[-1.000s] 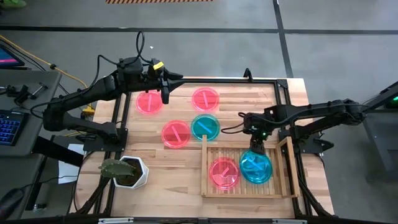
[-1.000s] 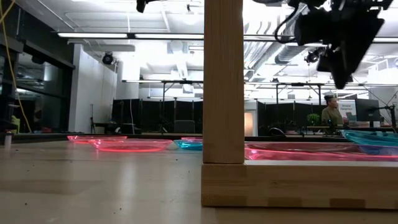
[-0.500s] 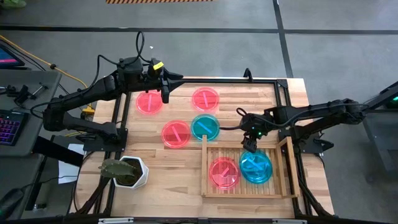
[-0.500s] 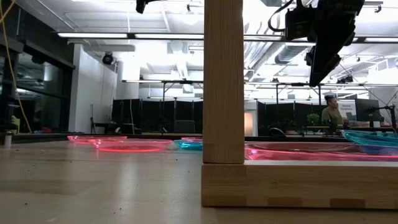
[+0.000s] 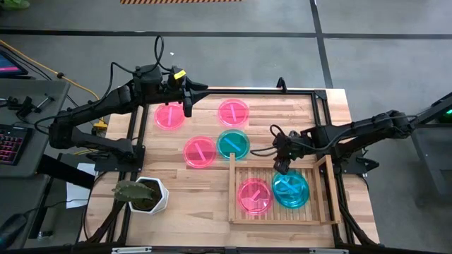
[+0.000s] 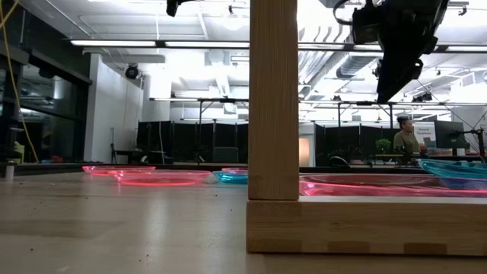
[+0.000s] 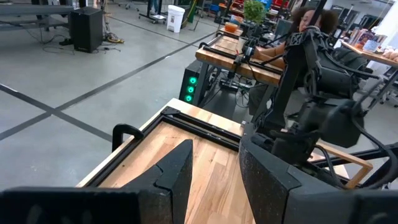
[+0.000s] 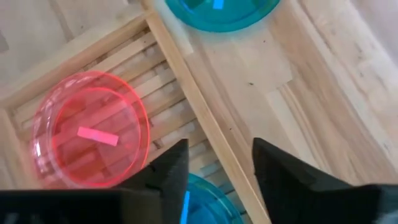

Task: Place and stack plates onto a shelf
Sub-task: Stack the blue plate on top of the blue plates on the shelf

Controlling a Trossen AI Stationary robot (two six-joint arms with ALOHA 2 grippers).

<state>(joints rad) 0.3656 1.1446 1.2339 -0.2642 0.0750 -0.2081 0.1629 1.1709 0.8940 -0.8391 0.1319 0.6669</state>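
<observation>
The shelf lies on the near right part of the desk, and plates are in it: a pink plate on the left and a stack of teal plates on the right, just beside each other. Four more plates lie on the bare desk: two pink ones at the far side, one pink and one teal nearer, the last two touching. Other plates I cannot find in any view. The right end effector hangs above the far rim of the shelf, near the teal stack inside; its fingers stand apart with nothing between them, and the teal stack under them is cut off by the picture edge in the wrist view. The left end effector hovers over the far left of the desk beside a pink plate; its fingers are parted and empty. In the low view a shelf post hides the middle, and the plates show only as thin edges. A potted plant stands at the near left.
</observation>
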